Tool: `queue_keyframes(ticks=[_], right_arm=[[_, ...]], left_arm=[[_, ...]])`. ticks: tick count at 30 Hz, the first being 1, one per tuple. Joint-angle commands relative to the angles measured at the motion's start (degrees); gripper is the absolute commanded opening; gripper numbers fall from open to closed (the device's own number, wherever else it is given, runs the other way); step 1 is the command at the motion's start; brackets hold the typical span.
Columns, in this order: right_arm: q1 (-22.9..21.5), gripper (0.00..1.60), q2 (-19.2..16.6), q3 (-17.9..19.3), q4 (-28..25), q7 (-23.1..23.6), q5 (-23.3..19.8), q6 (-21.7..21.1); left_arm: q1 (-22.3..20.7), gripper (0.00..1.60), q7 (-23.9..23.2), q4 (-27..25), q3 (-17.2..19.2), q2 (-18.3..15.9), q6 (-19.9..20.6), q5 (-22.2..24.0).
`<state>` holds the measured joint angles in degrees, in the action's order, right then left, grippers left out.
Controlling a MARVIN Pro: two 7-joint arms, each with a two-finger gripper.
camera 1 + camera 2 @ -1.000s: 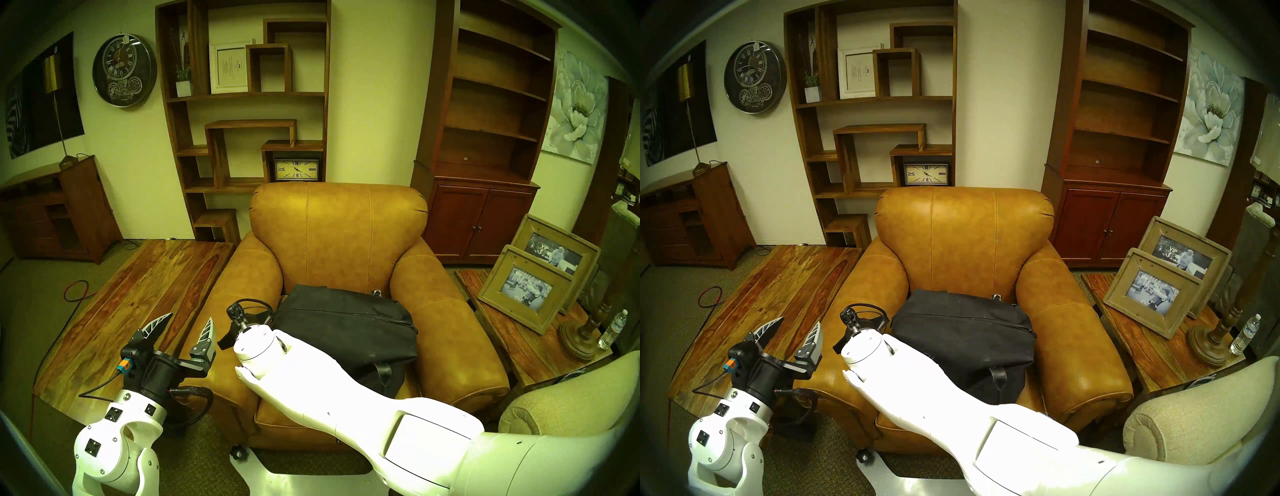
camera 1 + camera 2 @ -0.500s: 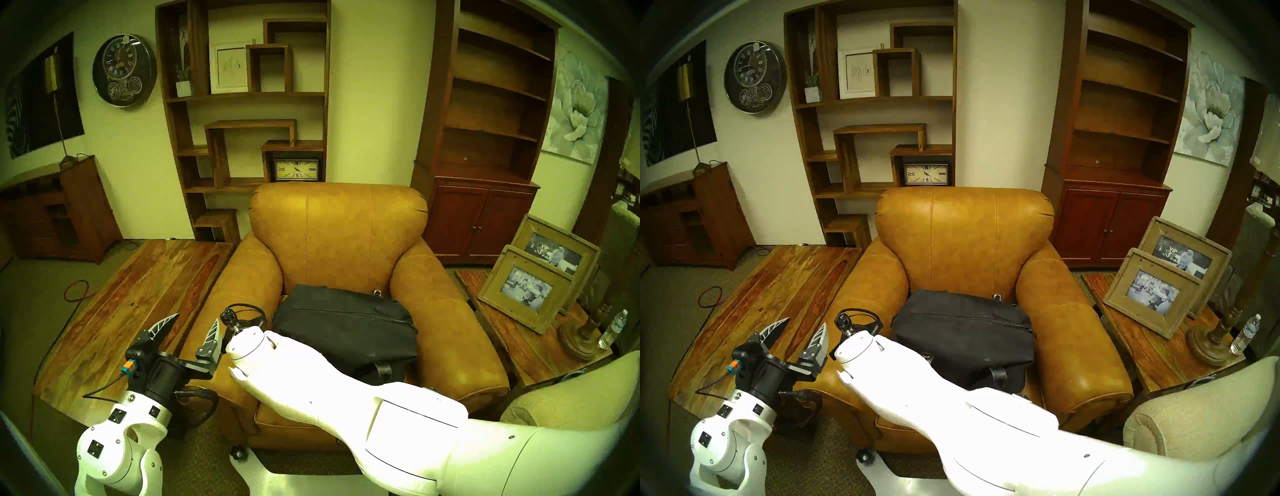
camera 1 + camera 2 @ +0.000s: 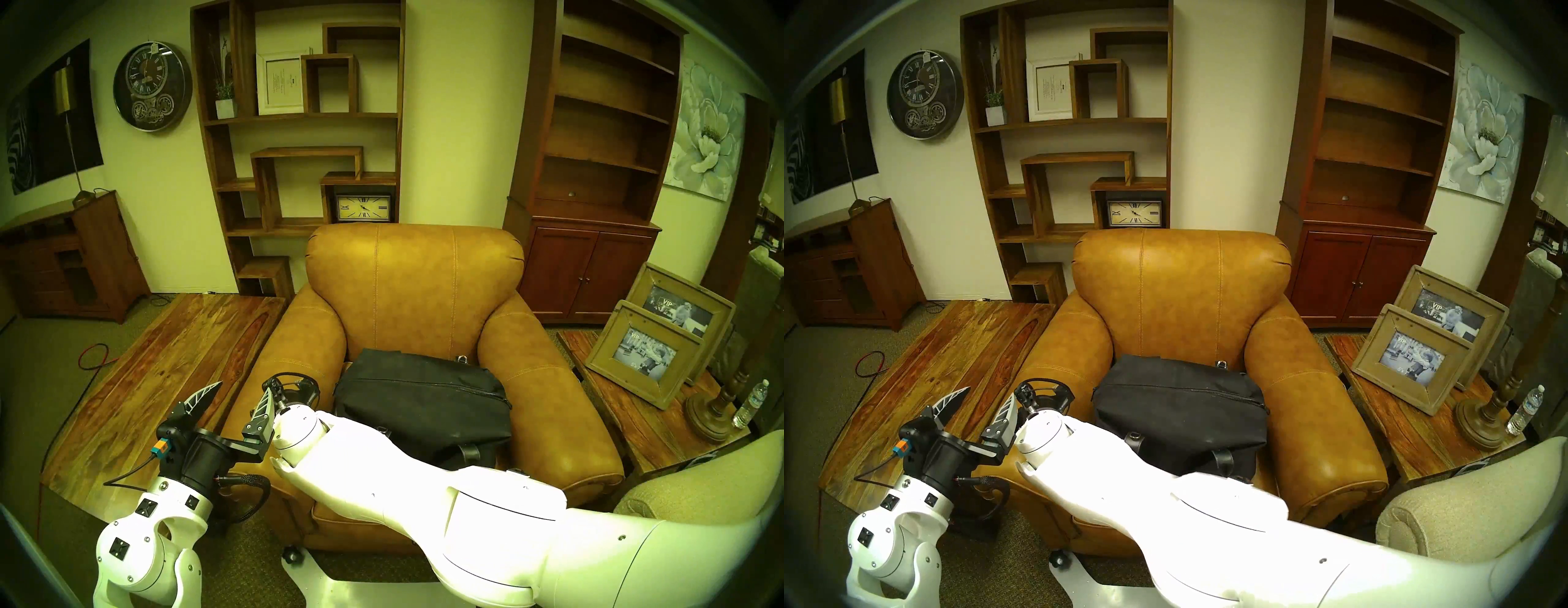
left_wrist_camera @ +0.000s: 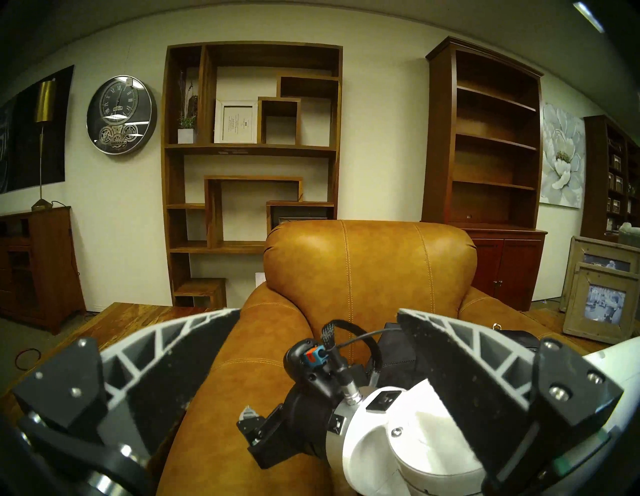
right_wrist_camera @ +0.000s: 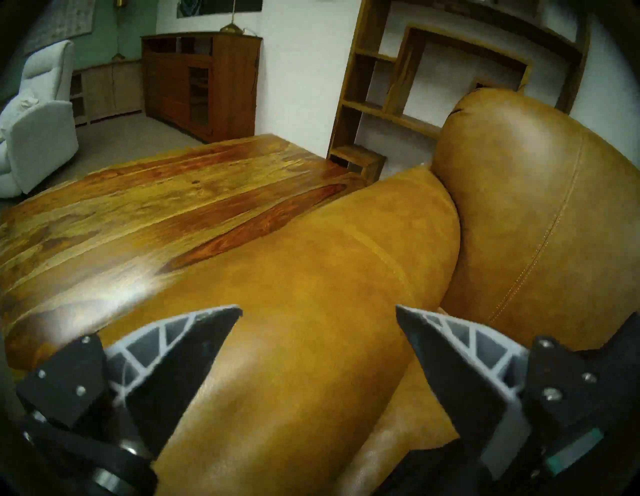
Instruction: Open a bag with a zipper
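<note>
Armchair (image 3: 415,293) unchanged; right arm (image 3: 382,475) shifted leftward

Black canvas bag (image 3: 424,399) sitting on tan leather armchair (image 3: 413,288) with paler stitching, streaked red-and-gold wooden table (image 3: 169,365) showing alongside, white flower painting (image 3: 706,136) hanging on cream wall.

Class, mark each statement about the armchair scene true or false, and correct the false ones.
1. The black bag lies on the seat of the tan leather armchair. True.
2. The zipper is fully undone, with the bag gaping. False: it runs closed along the top.
3. The left gripper is open. True.
4. The right gripper grips the bag's handle. False: it is open over the chair's armrest, holding nothing.
5. A water bottle stands on the side table. True.
</note>
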<state>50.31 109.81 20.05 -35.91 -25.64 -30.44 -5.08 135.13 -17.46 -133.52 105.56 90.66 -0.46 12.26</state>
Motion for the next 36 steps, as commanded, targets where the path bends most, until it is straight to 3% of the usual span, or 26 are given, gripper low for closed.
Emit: queue_keyframes(ticks=[1, 19, 27, 36], right_arm=[[0.19, 1.6, -4.43, 1.35, -5.99, -6.06, 2.79, 6.03], [5.35, 1.6, -16.72, 4.18, -20.52, -23.1, 8.19, 14.88], [8.43, 1.6, -20.71, 4.83, -26.21, -27.82, 10.24, 18.02], [13.13, 1.6, -27.51, 4.46, -33.61, -31.22, 12.36, 19.53]], left_arm=[[-0.28, 1.6, 0.03, -0.73, -0.33, 0.01, -0.15, -0.2], [-1.05, 1.6, 0.03, 0.12, -0.58, 0.09, -0.17, -0.82], [-1.38, 1.6, 0.03, 0.48, -0.65, 0.13, -0.18, -1.06], [-1.69, 1.6, 0.02, 0.73, -0.71, 0.18, -0.2, -1.28]])
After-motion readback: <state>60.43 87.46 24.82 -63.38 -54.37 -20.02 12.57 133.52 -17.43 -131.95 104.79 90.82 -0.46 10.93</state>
